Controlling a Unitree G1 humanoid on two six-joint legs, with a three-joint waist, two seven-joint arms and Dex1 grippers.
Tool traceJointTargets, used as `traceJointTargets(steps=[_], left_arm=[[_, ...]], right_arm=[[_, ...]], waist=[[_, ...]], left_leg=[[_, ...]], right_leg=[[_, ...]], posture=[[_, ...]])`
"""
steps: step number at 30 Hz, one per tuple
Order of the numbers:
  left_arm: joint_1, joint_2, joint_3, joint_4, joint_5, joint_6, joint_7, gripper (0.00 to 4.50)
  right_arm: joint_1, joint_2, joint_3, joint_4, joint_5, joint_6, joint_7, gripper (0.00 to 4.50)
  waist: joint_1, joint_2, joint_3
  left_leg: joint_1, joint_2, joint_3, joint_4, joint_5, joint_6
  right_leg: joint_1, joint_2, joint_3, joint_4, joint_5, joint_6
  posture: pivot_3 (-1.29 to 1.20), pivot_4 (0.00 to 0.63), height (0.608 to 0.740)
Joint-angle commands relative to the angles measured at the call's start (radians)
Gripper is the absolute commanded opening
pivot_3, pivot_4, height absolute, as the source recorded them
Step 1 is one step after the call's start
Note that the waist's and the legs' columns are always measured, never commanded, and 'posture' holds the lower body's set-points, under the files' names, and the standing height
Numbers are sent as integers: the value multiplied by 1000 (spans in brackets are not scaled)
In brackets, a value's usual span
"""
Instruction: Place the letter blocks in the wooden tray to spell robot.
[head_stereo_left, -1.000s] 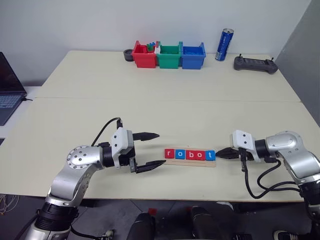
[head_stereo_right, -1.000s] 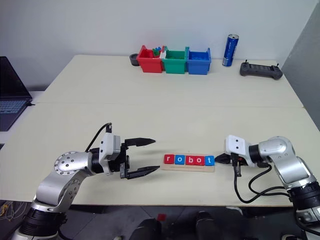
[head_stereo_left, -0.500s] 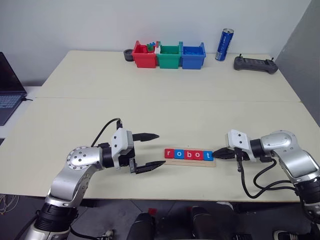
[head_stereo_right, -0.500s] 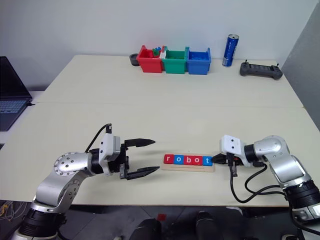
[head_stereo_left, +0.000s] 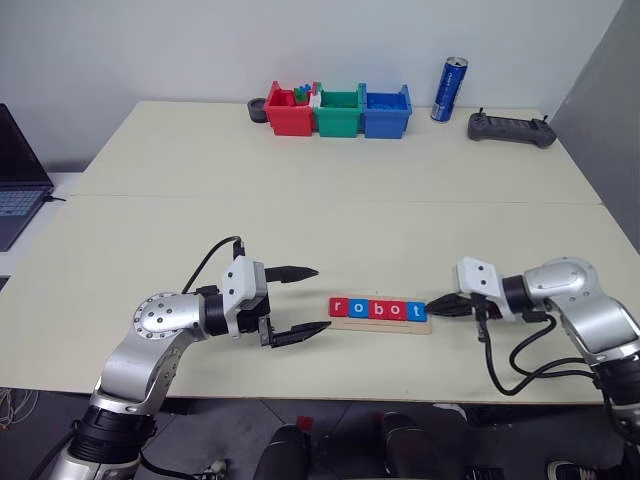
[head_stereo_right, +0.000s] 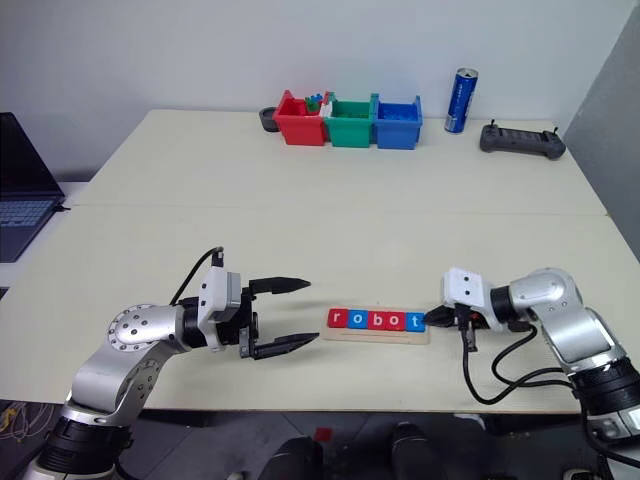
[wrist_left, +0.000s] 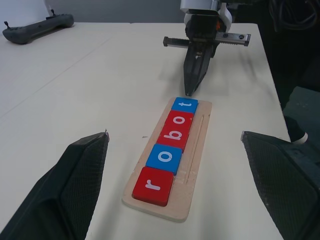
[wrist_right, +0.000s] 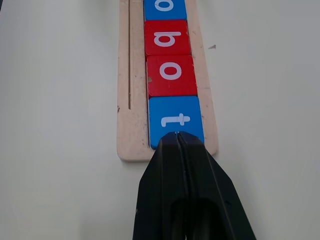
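The pale tabletop (head_stereo_left: 330, 180) carries, at its far edge, a row of three bins (head_stereo_left: 338, 110) in red, green and blue, with a blue can (head_stereo_left: 449, 89) and a black controller (head_stereo_left: 511, 127) to their right, all well apart from the work.

Near the front edge lies the wooden tray (wrist_left: 192, 165), a long narrow strip. All five letter blocks (wrist_left: 171, 135) sit in it in one line, touching each other: red r, blue o, red b, red o, blue t. Read from the robot's side they spell the word. The spelling step looks finished, and what is in hand seems to be a last nudge to square up the row from its t end. The next move probably calls only for drawing the right arm back along the line of the tray without dragging the end tile, then checking that no block rides up on the tray's rim.

The left pincer (head_stereo_left: 300, 300) hovers off the r end of the tray, its fingers spread wide and holding nothing. The right pincer (wrist_right: 176, 134) is closed tight, finger against finger, gripping nothing; its tip rests at the outer edge of the t block (wrist_right: 175, 120), touching or very nearly so.
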Motion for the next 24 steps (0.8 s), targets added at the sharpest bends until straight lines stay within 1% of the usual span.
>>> traceJointTargets(steps=[1, 9, 17, 24], left_arm=[[-10, 0, 9, -17, -1, -22, 0, 4500], [-18, 0, 9, -14, -1, -20, 0, 4500], [-16, 7, 15, -22, -2, -17, 1, 4500], [-13, 10, 17, -25, -2, -16, 1, 4500]], right_arm=[[-7, -17, -33, 3, 15, -11, 7, 35], [-4, 8, -16, -12, 14, -1, -13, 35], [-10, 43, 6, 14, -5, -18, -26, 35], [-18, 36, -5, 7, 7, -9, -15, 35]], waist=[[0, 0, 0], [0, 0, 0], [0, 0, 0], [0, 0, 0]], left_leg=[[0, 0, 0, 0, 0, 0], [0, 0, 0, 0, 0, 0], [0, 0, 0, 0, 0, 0], [0, 0, 0, 0, 0, 0]], right_leg=[[0, 0, 0, 0, 0, 0], [0, 0, 0, 0, 0, 0], [0, 0, 0, 0, 0, 0], [0, 0, 0, 0, 0, 0]], posture=[[0, 150, 740], [0, 150, 740], [0, 150, 740], [0, 150, 740]])
